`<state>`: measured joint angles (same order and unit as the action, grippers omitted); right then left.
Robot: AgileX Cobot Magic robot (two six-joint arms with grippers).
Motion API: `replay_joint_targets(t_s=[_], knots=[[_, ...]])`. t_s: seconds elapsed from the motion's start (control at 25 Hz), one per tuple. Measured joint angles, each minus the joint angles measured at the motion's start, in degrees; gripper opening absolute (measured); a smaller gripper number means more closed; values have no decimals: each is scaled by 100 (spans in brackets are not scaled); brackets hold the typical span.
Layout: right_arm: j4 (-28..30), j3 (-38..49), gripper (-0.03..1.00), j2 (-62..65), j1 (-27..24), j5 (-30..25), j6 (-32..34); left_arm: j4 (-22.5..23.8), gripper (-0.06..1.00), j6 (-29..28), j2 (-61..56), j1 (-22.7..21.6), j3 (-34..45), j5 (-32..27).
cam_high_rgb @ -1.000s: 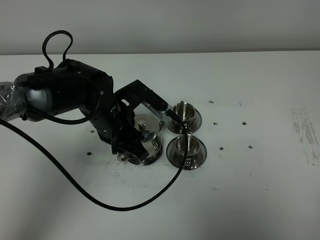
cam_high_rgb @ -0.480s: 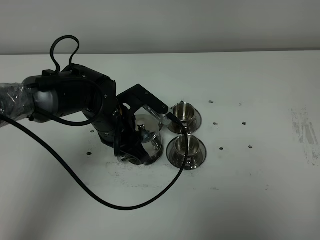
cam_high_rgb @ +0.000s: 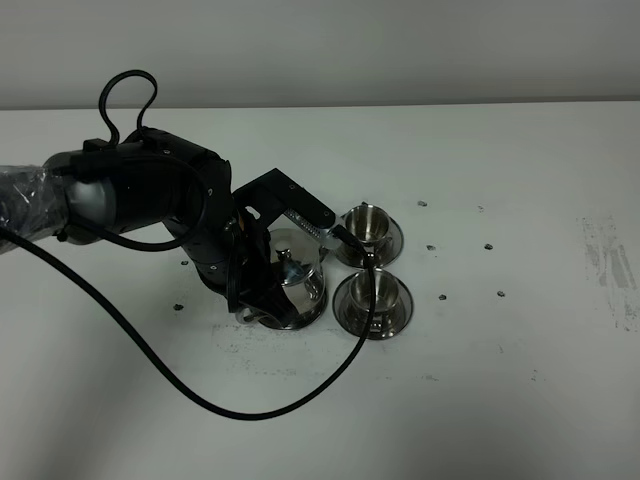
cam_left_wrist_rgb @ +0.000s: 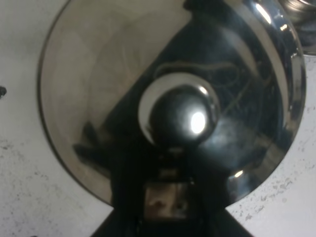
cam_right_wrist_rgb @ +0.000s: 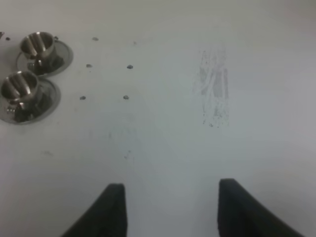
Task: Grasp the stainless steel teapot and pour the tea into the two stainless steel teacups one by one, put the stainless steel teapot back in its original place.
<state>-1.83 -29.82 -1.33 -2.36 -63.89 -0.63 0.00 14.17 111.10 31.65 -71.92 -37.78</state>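
Note:
The stainless steel teapot (cam_high_rgb: 296,278) stands on its round saucer (cam_high_rgb: 303,321) just left of the two stainless steel teacups. The far cup (cam_high_rgb: 367,224) and the near cup (cam_high_rgb: 372,292) each sit on a saucer. My left gripper (cam_high_rgb: 258,300) is low against the pot's left side, where the arm hides its fingers and the handle. In the left wrist view the domed lid (cam_left_wrist_rgb: 98,84) and its knob (cam_left_wrist_rgb: 180,116) fill the frame from straight above. My right gripper (cam_right_wrist_rgb: 170,207) is open and empty over bare table, with both cups (cam_right_wrist_rgb: 38,45) (cam_right_wrist_rgb: 20,85) far off.
A black cable (cam_high_rgb: 150,370) loops from the left arm across the table in front of the pot and up to the cups. Small screw holes (cam_high_rgb: 487,245) dot the white table. A scuffed patch (cam_high_rgb: 610,265) lies at the right edge.
The left arm has shifted slightly to the right and settled over the teapot. The pot and cups have not moved.

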Motion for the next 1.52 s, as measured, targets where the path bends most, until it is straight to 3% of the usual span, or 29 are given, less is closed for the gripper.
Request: replay_joint_targets(t_s=[0.64, 1.0, 1.16, 1.28, 1.52], knots=[[0, 0, 44, 0, 0, 0, 0, 150, 20, 299, -1303, 38, 0, -813], [0, 0, 44, 0, 0, 0, 0, 153, 20, 837, -1367, 300, -117, -841], [0, 0, 44, 0, 0, 0, 0, 147, 20, 1125, -1351, 491, -543, -1060], [0, 0, 44, 0, 0, 0, 0, 153, 20, 1435, -1201, 510, -1045, -1574], [0, 0, 44, 0, 0, 0, 0, 201, 20, 2466, -697, 454, -1681, -2232]])
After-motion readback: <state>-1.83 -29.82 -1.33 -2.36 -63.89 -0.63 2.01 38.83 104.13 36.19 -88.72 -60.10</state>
